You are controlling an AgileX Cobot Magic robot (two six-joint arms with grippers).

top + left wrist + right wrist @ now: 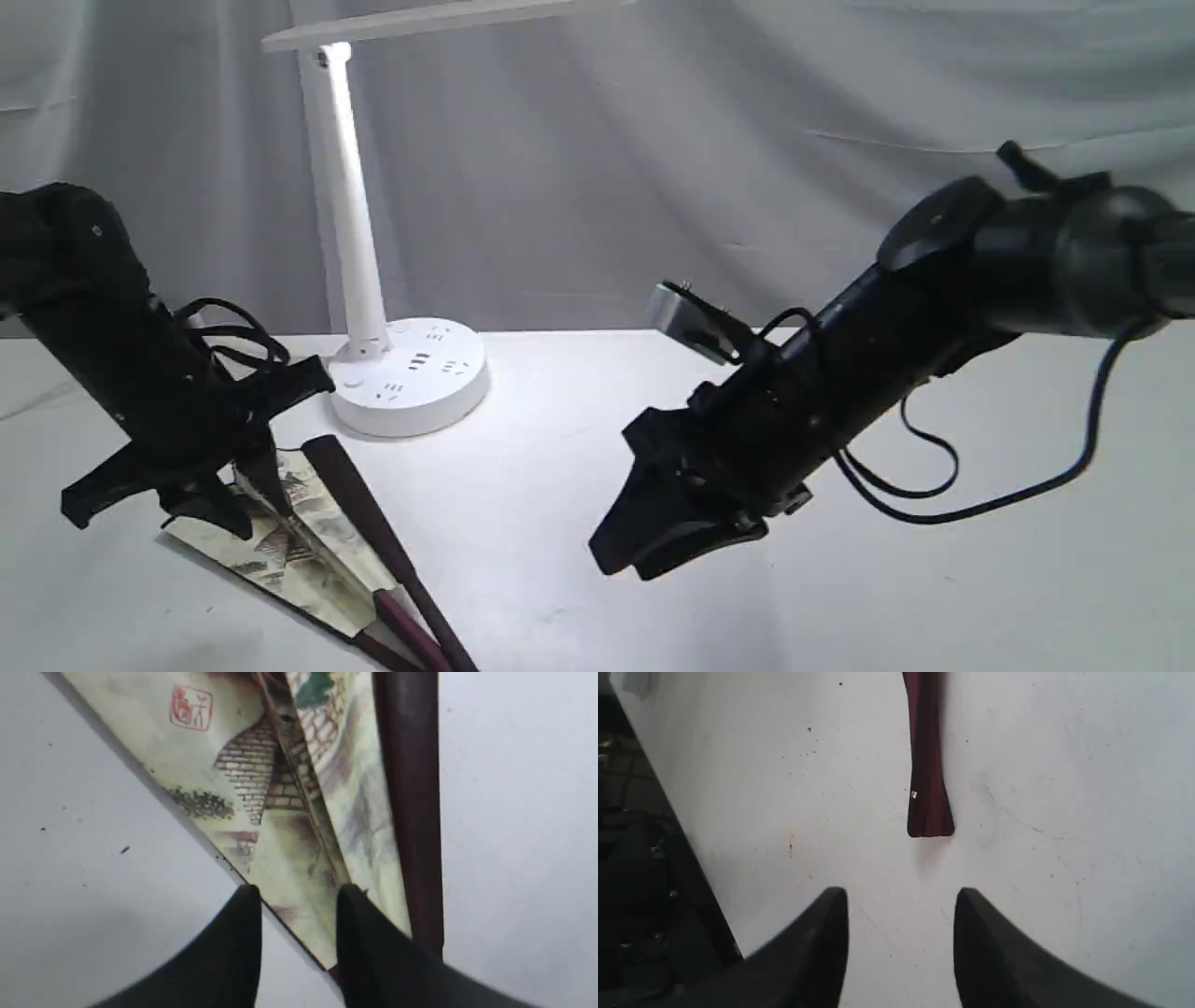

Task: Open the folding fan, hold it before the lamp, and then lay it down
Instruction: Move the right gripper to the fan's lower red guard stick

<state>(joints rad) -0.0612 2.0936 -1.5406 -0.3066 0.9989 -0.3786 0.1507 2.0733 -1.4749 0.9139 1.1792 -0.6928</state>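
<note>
There is one folding fan [308, 551], one lamp [359, 233] and two end effectors, all on or above one white bench [560, 420].

The left end effector [247, 499] points down at the wide, outer end of the fan. Its two black fingers [233, 942] stand partly apart. In the left wrist view the painted paper and its dark edge show through the gap between the tips [299, 891], so nothing is clamped. Whether the tips rest on the paper I cannot tell. The fan [261, 788] lies on the bench, spread only a little. A few pleats show brick walls and a red seal mark [191, 707], and one dark maroon guard [406, 788] runs along the far side of the pleats from that mark.

The right end effector [635, 560] hangs low over bare bench, well apart from the left one. Its fingers [817, 942] are partly apart [901, 891] and hold nothing. Straight ahead of its tips, near but not touching, lies the narrow maroon handle end of the fan [929, 765], with a small bright pin [914, 795] in it.

The lamp stands upright beyond the left end effector. Its round base [411, 378], with sockets and buttons, sits just beside that end effector's body and near the fan's outer end. Its flat bar head [439, 21] is high above both.
</note>
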